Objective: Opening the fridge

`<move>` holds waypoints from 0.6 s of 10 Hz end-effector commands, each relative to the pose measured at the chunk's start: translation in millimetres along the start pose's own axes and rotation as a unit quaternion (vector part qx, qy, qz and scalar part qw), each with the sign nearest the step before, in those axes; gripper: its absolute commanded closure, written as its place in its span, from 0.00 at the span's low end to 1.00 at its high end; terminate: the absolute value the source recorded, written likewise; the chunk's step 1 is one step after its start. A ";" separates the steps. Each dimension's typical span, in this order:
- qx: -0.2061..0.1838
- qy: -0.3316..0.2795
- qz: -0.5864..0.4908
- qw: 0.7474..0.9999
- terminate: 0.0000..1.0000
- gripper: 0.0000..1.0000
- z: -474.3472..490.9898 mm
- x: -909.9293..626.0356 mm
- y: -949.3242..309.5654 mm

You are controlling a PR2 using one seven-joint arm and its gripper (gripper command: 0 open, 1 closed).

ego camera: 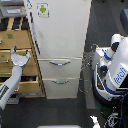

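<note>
The fridge (62,30) is a tall white unit in the middle of the exterior view. A green-and-white sticker (43,9) sits on its large upper door, which is shut. A dark vertical strip (35,41) runs along the door's left edge. Below are two drawers with curved silver handles (60,63), both shut. My gripper (21,51) hangs to the left of the fridge, in front of the wooden cabinet. Its fingers are spread open with nothing between them, a short gap away from the door's left edge. The arm (9,85) reaches up from the lower left.
A wooden drawer cabinet (17,40) stands against the fridge's left side, with several drawers pulled partly out. Another robot's white and blue body (115,67) and its cables fill the right side. The floor is dark carpet (60,110).
</note>
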 end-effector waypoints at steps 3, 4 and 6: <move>-0.153 0.071 -0.034 0.985 0.00 0.00 34.5 40.4 -53.8; -0.159 0.064 -0.042 0.984 0.00 0.00 36.4 42.5 -59.6; -0.198 0.060 -0.057 0.977 0.00 0.00 40.8 47.1 -71.6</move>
